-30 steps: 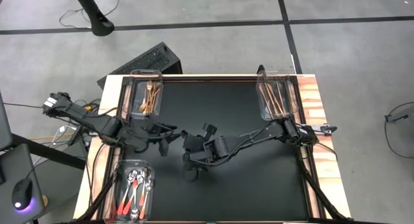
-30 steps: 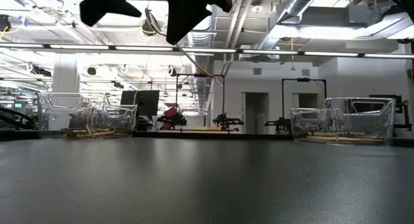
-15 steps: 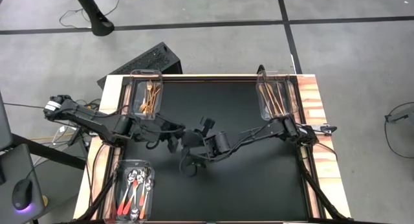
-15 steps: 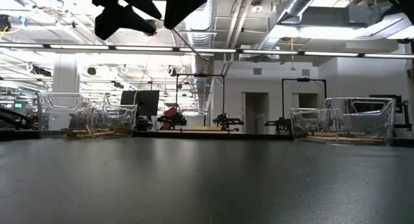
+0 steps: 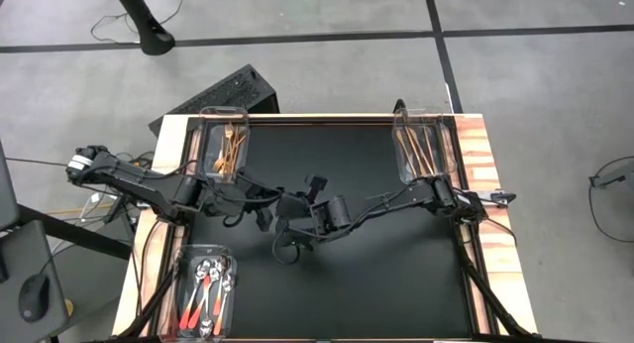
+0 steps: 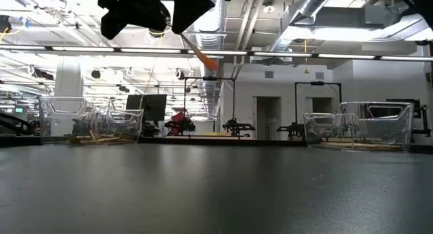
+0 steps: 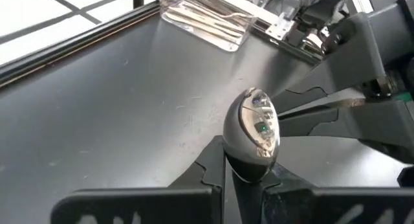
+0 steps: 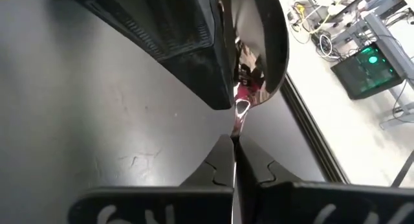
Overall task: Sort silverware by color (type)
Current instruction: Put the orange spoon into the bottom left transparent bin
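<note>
Near the middle of the high view, our left gripper (image 7: 244,179) clamps the bowl of a spoon (image 7: 253,128). Our right gripper (image 8: 234,160) pinches its handle; the spoon hangs above the table (image 5: 396,274).

I see both of my arms as matte black, built from thick round joints and slimmer links. The left arm (image 5: 149,189) carries a small white label near its outer end, and thin black cables run along it in loops. The right arm (image 5: 396,200) has a pale tag near its base and a curling black cable under the wrist. The fingers (image 7: 249,188) are dark, flat plastic, with white handwritten marks on the bar beneath.
</note>
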